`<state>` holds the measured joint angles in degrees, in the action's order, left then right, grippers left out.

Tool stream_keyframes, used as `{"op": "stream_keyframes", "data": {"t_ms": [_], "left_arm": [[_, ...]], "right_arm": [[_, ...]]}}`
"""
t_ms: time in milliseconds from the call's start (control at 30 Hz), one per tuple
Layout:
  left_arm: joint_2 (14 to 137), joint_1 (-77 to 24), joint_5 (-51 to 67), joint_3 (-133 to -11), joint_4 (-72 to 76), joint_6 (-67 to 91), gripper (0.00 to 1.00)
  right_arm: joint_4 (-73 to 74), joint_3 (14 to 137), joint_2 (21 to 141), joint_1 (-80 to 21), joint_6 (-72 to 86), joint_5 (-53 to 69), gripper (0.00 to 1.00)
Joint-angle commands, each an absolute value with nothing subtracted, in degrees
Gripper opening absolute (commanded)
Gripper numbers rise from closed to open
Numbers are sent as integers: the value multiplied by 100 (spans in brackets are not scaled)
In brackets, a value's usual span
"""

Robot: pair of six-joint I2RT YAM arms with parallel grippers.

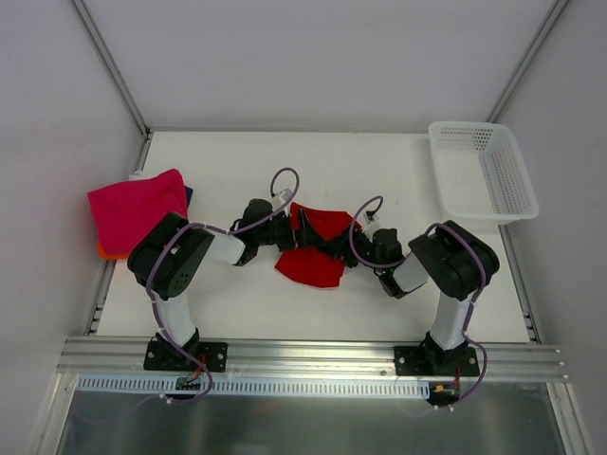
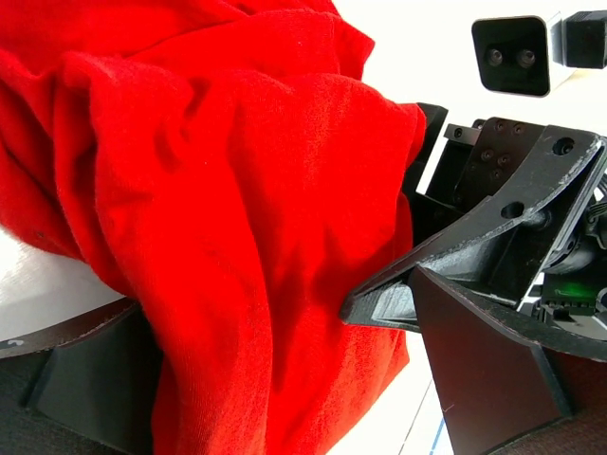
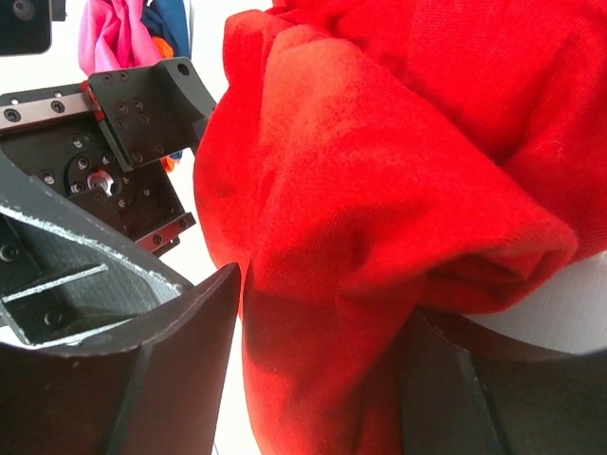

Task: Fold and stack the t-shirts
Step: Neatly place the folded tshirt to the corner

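A bright red t-shirt [image 1: 313, 251] lies crumpled mid-table between both arms. My left gripper [image 1: 289, 230] reaches into it from the left and my right gripper [image 1: 334, 248] from the right. In the left wrist view the red t-shirt [image 2: 237, 190] fills most of the space between the wide-open jaws of the left gripper [image 2: 275, 313], with bare table showing beside the right finger. In the right wrist view the red t-shirt [image 3: 379, 190] bulges between the jaws of the right gripper [image 3: 327, 303], draped on the right finger [image 3: 493, 379], with a slit of table beside the left one.
Folded shirts are stacked at the table's left edge: magenta-pink [image 1: 137, 209] on top, orange [image 1: 106, 251] and blue [image 1: 189, 196] peeking out beneath. A white mesh basket [image 1: 484, 171] stands at the back right. The right arm's finger [image 2: 398, 289] presses the cloth close beside my left gripper.
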<state>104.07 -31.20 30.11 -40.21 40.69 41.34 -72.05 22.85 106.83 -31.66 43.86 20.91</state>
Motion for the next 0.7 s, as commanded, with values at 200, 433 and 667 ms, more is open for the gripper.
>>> {"op": "stream_keyframes", "data": {"t_ms": [200, 433, 667], "left_arm": [[11074, -3612, 2988, -3929, 3331, 4315, 85], [11311, -3621, 2971, -3955, 3384, 4394, 0], [11277, -3621, 2927, -3894, 3401, 4342, 0]], "right_arm": [[-6688, 2373, 10670, -3322, 4122, 2004, 60], [-6557, 2320, 10582, -3331, 4017, 1995, 56], [-6513, 2391, 10635, -3366, 4016, 2092, 55]]}}
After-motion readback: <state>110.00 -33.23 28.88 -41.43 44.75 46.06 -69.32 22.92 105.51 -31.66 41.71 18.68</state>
